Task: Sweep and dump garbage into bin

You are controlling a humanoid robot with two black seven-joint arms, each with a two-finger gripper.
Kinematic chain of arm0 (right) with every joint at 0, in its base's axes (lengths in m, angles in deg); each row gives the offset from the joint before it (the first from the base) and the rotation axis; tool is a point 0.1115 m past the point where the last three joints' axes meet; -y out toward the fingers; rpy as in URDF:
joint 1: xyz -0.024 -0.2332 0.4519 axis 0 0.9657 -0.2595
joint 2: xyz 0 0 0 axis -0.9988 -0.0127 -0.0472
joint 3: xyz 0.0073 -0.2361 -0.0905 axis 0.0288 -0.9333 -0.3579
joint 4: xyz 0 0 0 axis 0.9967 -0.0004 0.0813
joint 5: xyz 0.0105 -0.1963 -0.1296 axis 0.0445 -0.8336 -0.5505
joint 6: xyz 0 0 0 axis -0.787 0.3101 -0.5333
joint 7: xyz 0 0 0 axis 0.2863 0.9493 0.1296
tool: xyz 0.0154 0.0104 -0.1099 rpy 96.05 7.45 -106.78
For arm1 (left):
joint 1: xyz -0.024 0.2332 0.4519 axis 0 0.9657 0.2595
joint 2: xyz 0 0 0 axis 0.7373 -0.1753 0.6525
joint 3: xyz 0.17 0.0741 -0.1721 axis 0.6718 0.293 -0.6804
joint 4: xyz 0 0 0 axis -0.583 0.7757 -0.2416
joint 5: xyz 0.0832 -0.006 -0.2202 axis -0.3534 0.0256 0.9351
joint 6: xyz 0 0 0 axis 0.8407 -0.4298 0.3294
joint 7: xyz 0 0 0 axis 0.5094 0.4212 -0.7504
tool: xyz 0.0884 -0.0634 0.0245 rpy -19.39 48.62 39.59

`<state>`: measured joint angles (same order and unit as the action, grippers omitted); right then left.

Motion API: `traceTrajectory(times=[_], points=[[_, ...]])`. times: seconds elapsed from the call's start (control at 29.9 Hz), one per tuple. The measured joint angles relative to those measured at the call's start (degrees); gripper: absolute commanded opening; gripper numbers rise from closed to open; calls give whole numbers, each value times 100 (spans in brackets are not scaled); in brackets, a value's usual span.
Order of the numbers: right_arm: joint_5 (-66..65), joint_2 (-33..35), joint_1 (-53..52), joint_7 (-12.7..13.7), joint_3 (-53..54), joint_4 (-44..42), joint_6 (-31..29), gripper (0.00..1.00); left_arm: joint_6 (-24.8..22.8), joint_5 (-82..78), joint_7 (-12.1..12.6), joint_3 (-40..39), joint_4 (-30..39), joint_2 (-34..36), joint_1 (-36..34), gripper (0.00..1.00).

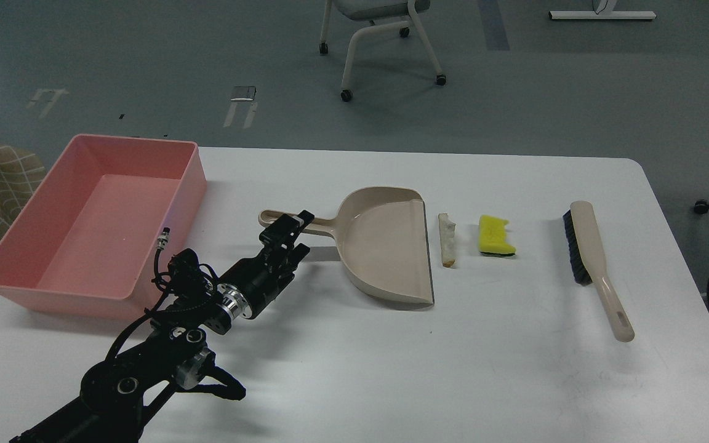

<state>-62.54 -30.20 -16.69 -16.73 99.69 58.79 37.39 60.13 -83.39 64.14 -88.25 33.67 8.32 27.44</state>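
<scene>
Our left arm reaches across the white table (391,369) toward the dustpan handle.

Our left gripper (293,237) hangs just over the handle of the beige dustpan (385,246), fingers spread wide, pinching nothing. Just right of the pan's lip lies the white bread wedge (447,239), then the yellow sponge (495,235), then the brush (594,264) farther right. Far left sits the pink bin (93,227). Our right gripper is out of view.

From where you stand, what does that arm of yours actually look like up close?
Mostly my left arm shows. It is matte black, built of chunky rounded joint housings. A bright silver metal ring sits at the wrist, and thin black cables loop loosely around it, one ending in a small silver plug. The left gripper is black too, with two blocky fingers. I see no lettering or sleeve.
</scene>
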Motion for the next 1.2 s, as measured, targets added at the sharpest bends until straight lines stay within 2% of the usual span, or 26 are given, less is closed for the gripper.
traceTrajectory(times=[0.5, 0.57, 0.6, 0.7, 1.2], points=[[4, -6, -35, 0, 0, -3, 18, 100, 0, 59, -16, -19, -547, -34, -426, 83], [4, -5, -37, 0, 0, -9, 18, 100, 0, 72, -20, -20, -637, -100, -515, 75], [4, -3, -45, 0, 0, -13, 18, 100, 0, 88, -23, -20, -668, -140, -559, 64], [4, 4, -56, 0, 0, -24, 18, 100, 3, 105, -28, -6, -701, -191, -628, 57], [4, -14, -11, 0, -1, -17, 26, 100, 9, 111, -27, 16, -707, -146, -582, 56]])
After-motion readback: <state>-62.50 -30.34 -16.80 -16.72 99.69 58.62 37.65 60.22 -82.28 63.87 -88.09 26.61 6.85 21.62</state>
